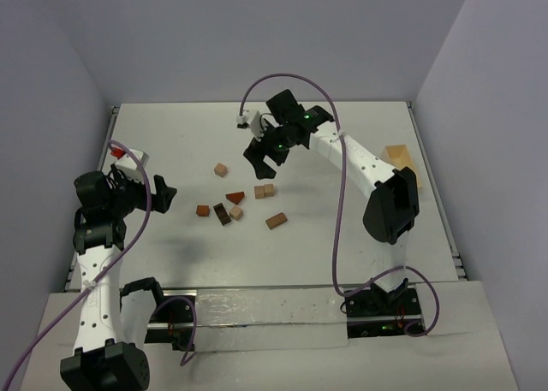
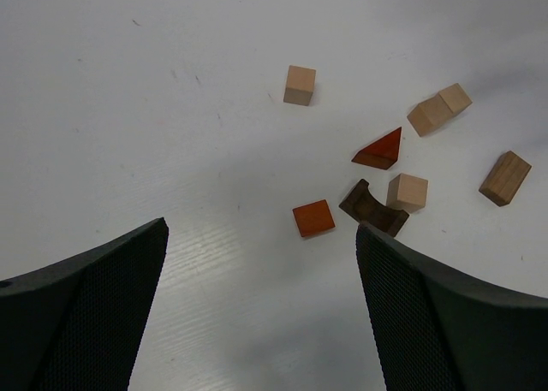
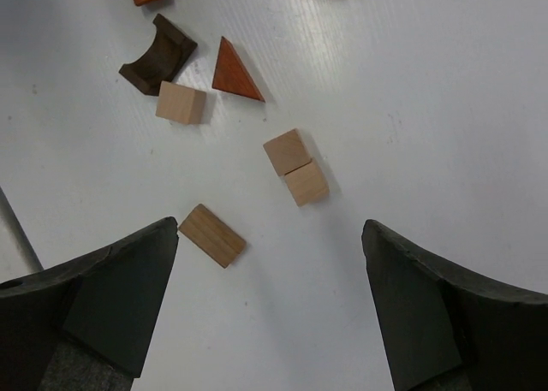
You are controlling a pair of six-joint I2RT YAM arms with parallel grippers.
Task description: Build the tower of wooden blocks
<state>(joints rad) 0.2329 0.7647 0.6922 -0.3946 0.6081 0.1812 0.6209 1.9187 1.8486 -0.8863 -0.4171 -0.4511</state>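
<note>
Loose wooden blocks lie mid-table, none stacked: a lone tan cube (image 1: 221, 169), a red-brown triangular piece (image 1: 235, 198), two touching tan cubes (image 1: 264, 190), an orange-red flat block (image 1: 203, 210), a dark brown arch piece (image 1: 223, 214), another tan cube (image 1: 236, 213) and a brown bar (image 1: 276, 221). My right gripper (image 1: 265, 164) is open and empty above the table, just behind the two touching cubes (image 3: 295, 166); the bar (image 3: 212, 235) lies in front of them. My left gripper (image 1: 167, 198) is open and empty, left of the orange-red block (image 2: 313, 218).
A larger pale wooden box (image 1: 401, 162) sits at the table's right edge behind the right arm. White walls close in the table at the back and sides. The purple cables loop over both arms.
</note>
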